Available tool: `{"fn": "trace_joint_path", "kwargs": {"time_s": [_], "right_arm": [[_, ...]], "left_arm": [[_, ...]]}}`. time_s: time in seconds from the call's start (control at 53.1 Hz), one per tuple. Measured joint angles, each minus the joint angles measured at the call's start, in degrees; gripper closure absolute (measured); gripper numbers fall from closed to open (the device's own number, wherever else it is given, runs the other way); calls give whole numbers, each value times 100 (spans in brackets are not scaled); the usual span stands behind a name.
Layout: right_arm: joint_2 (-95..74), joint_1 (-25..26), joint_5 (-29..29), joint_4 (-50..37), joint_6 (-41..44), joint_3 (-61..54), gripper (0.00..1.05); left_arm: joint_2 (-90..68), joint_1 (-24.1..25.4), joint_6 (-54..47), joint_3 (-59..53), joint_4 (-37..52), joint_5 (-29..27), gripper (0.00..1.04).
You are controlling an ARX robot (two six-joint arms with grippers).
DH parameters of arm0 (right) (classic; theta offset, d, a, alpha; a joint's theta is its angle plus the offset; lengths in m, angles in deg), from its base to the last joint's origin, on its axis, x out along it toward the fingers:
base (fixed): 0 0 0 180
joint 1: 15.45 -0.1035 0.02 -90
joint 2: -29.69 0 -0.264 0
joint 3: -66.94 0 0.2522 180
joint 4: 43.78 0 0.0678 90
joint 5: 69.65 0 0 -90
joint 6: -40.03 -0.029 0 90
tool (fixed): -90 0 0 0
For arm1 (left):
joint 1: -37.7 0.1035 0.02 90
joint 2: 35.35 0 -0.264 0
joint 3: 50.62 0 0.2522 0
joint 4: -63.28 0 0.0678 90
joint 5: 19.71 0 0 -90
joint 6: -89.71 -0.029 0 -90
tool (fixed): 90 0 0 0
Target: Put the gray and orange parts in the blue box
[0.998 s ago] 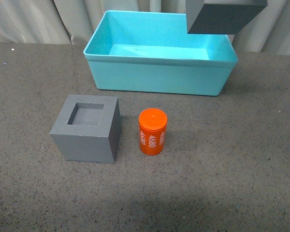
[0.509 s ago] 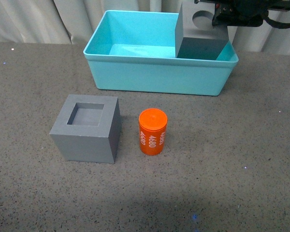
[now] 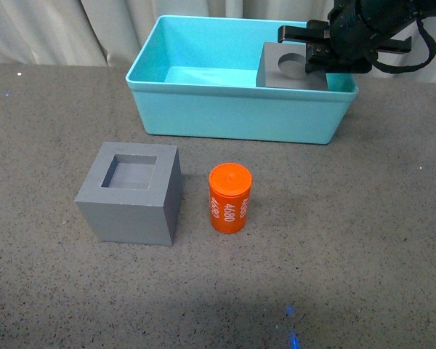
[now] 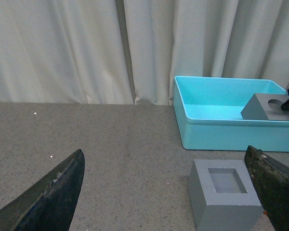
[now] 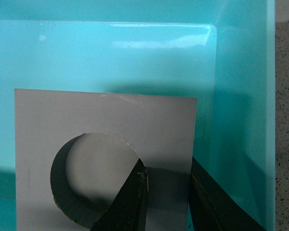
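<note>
The gray cube with the round recess [image 3: 280, 73] sits low inside the blue box [image 3: 232, 116] at its near right corner. My right gripper [image 3: 316, 58] is shut on it. In the right wrist view one finger [image 5: 132, 197] lies in the round recess and the other outside, pinching the wall of the cube [image 5: 106, 120] over the box floor [image 5: 135, 53]. The gray cube with the square recess [image 3: 131, 193] stands on the table in front of the box, the orange cylinder [image 3: 229, 198] upright to its right. My left gripper [image 4: 164, 159] hangs open near that cube [image 4: 224, 197].
The dark speckled tabletop [image 3: 363, 240] runs around the parts. A pale curtain [image 4: 86, 48] hangs behind the box. The left and middle of the box floor [image 3: 203, 73] hold nothing.
My right gripper has lowered the gray cube with the round recess from above the box rim down into the box. The other cube and the cylinder have not moved.
</note>
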State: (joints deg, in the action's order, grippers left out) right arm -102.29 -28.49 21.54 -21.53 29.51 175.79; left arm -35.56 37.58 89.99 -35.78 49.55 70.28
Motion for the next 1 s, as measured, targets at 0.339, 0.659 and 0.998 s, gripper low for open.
{"fn": "trace_joint_path", "kwargs": {"time_s": [0.339, 0.659, 0.998], "right_arm": [[-33, 48, 140, 66, -55, 94, 64], [3434, -146, 1220, -1622, 966, -3877, 10], [4572, -308, 1093, -1777, 1388, -4793, 10]], "left_arm": [[-2, 0, -2, 0, 0, 0, 7], [-2, 0, 0, 0, 0, 0, 7], [-446, -409, 616, 260, -721, -1325, 7]]}}
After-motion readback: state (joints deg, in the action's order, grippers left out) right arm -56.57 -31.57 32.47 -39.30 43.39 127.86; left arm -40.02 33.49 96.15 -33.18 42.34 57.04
